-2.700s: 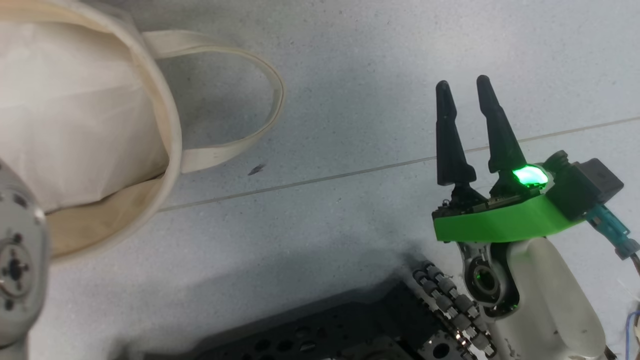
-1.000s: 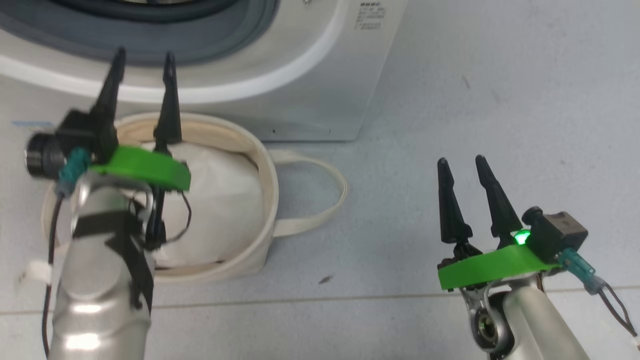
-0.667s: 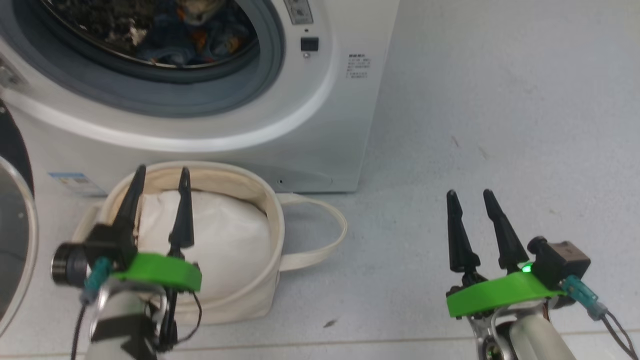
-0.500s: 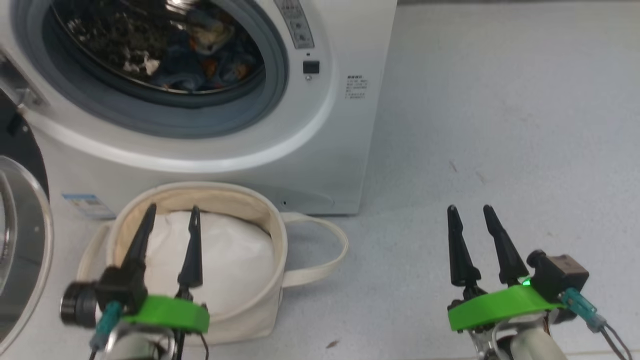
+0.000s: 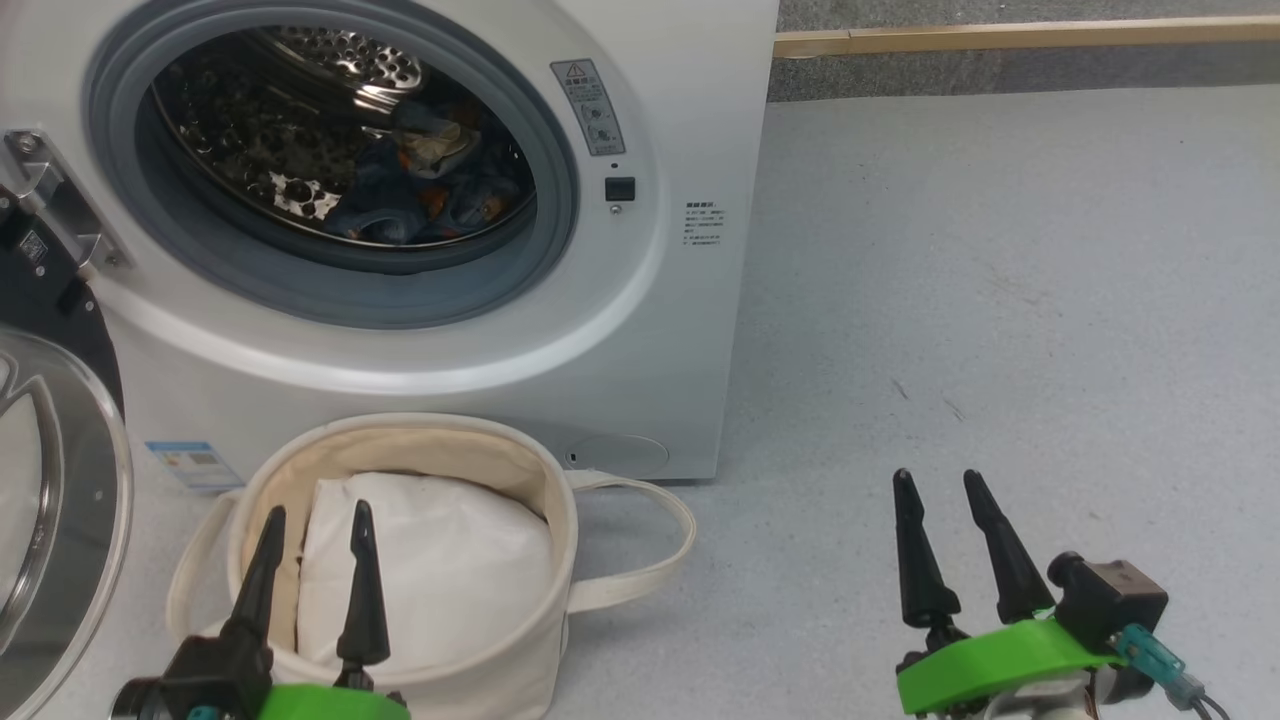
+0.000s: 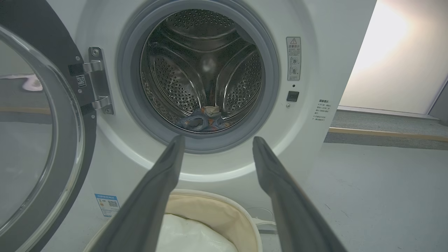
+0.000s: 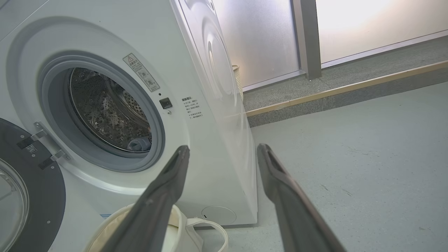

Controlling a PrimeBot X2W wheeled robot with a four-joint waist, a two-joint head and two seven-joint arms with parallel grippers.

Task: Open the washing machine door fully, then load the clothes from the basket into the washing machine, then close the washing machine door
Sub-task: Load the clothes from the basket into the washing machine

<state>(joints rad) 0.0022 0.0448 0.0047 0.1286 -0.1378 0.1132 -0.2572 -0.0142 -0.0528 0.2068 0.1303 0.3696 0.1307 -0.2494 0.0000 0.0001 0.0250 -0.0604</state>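
Up has come the robot's head over the last couple of seconds, from bare floor and a slice of the basket (image 5: 560, 500) to the whole front of the washing machine (image 5: 660, 330). So most of the shift is the camera's, not the things'. The left gripper (image 5: 318, 515), which sat higher over the basket a second back, now shows low at its near rim. The right gripper (image 5: 938, 480) hangs over the floor (image 5: 1000, 300), well apart from the machine. Both have their fingers spread wide with nothing between them.

The clothes (image 5: 420, 190) lie at the bottom of the drum (image 5: 300, 110). What shows in the basket is its white liner cloth (image 5: 430, 560), and the washing machine door (image 5: 60, 500) stands swung out to the left. Loading looks done to me — what's left is shutting that door, likely a job for the left arm.
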